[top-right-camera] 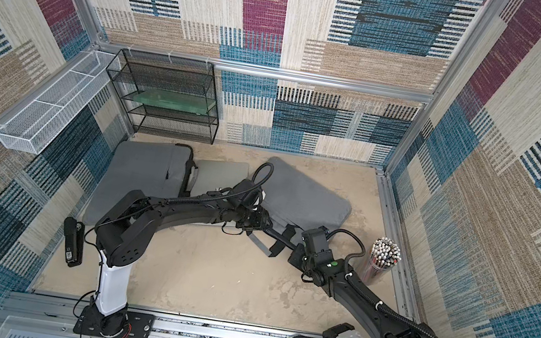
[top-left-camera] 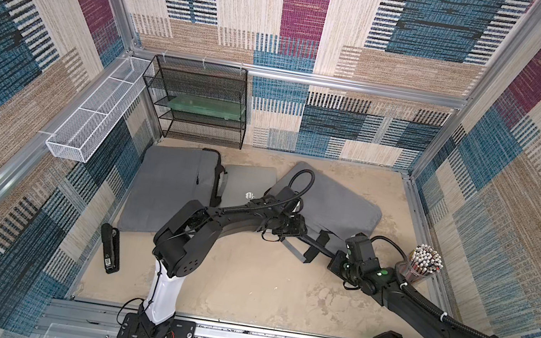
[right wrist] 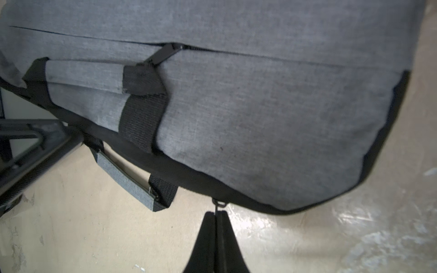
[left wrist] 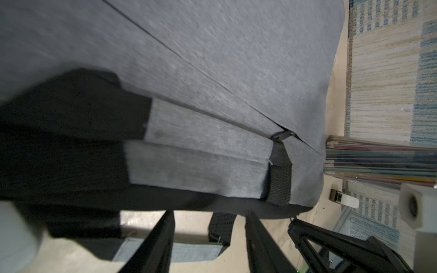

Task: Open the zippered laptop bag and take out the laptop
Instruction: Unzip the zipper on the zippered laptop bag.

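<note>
Grey fabric laptop bag with black trim (top-left-camera: 338, 204) is lying flat toward the back of the sandy tabletop (top-left-camera: 259, 288), right of centre, with its handle edge facing the arms.

Right gripper (right wrist: 216, 218): jaws are pressing together on the small dark zipper pull (right wrist: 218, 205), which is hanging at the bag's black edge.

Left gripper (left wrist: 209, 236): fingers are standing apart, straddling the lower grey padded carry handle (right wrist: 127, 182) without clamping it.

Main zipper is looking shut along the edge in view. The picture is soft there, so this is not certain.

Slim grey closed laptop (top-left-camera: 250, 179) is lying on the table between this bag and a second grey fabric bag (top-left-camera: 167, 193) to the left. The left arm is hiding its near part.

Black stapler (top-left-camera: 110, 249) is lying near the left arm's base. Clear cup of pencils (top-left-camera: 423, 262) is standing just beside the right arm.
</note>
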### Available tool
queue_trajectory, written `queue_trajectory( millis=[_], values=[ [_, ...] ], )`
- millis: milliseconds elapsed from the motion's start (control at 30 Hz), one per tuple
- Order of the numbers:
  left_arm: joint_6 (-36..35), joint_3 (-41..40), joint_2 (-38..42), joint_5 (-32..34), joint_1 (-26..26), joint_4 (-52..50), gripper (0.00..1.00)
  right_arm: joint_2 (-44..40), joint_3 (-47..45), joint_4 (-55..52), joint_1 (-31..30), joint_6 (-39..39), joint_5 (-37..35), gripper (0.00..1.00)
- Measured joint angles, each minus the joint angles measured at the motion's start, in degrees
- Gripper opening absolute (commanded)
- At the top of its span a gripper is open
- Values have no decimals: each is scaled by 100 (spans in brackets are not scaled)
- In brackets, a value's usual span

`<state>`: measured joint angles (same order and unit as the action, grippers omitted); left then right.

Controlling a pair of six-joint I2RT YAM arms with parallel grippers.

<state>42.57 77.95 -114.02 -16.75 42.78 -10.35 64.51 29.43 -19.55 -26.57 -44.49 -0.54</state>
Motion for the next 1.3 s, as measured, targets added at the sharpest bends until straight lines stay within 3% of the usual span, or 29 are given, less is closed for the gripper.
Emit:
queue_trajectory(
  millis=[100, 533, 767, 900, 1067, 1300],
  values=[
    [13, 20, -39, -55, 74, 28, 64, 11, 57, 0, -83, 0, -13, 0],
    [31, 271, -376, -208, 299, 63, 60, 179, 153, 4, -341, 4, -136, 0],
    [92, 372, -518, -271, 334, 105, 46, 299, 192, 4, -450, 48, -162, 0],
    [118, 367, -546, -302, 337, 153, 22, 363, 208, 4, -481, 68, -162, 0],
    [195, 291, -544, -308, 337, 212, 1, 376, 225, -9, -485, 68, -254, 0],
    [227, 240, -511, -310, 337, 243, 0, 358, 243, -142, -393, 70, -411, 0]
  ],
)
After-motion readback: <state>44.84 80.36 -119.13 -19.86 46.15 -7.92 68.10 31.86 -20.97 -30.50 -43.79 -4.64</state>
